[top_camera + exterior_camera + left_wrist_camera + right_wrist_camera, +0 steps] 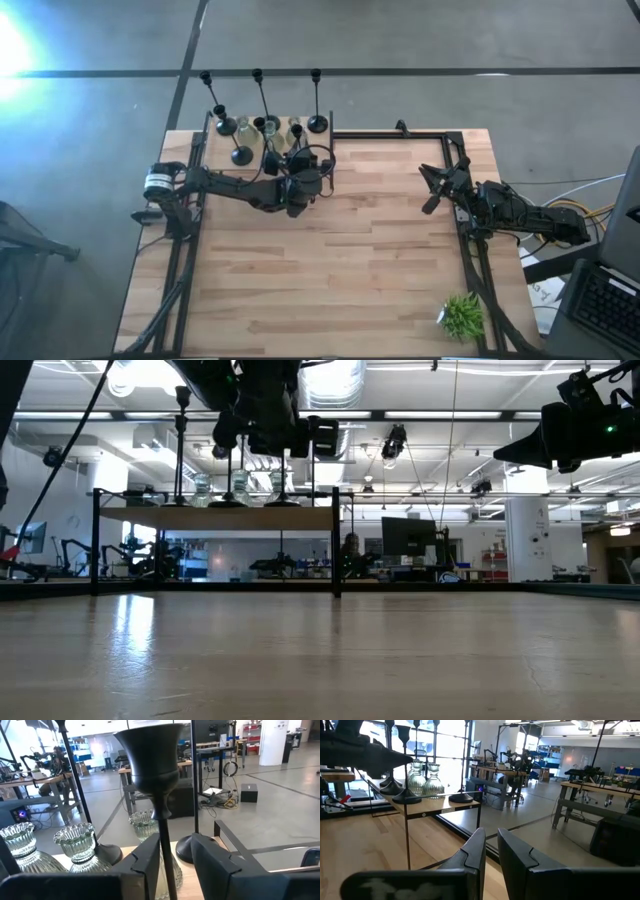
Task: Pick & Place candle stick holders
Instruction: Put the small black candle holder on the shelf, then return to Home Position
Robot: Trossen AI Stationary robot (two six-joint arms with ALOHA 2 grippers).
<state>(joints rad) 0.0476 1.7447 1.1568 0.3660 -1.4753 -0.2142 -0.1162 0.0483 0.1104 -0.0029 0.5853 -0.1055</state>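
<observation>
Candle holders lined up at the back of the table

Wood table (330, 270) fills most of the room's middle, with a black frame around it. A raised wood shelf (270, 135) sits at the far left corner of the table, and all the candle stick holders stand on it. Two dark arms reach over the table. The left arm stretches from the left edge toward the shelf. The right arm waits by the right edge, well apart from the shelf.

The left gripper (175, 852) is up at the shelf. Its two fingers stand a little apart on each side of the thin stem of a black candle holder (150, 765). I cannot tell if the fingers touch the stem.

The right gripper (491, 845) holds nothing. Its fingers are close together with only a thin gap.

Three tall black holders (317, 122) stand along the shelf's far side. Pale-green glass holders (80, 845) sit just beside the black one.

A small green plant (462, 316) sits at the near right corner of the table.
</observation>
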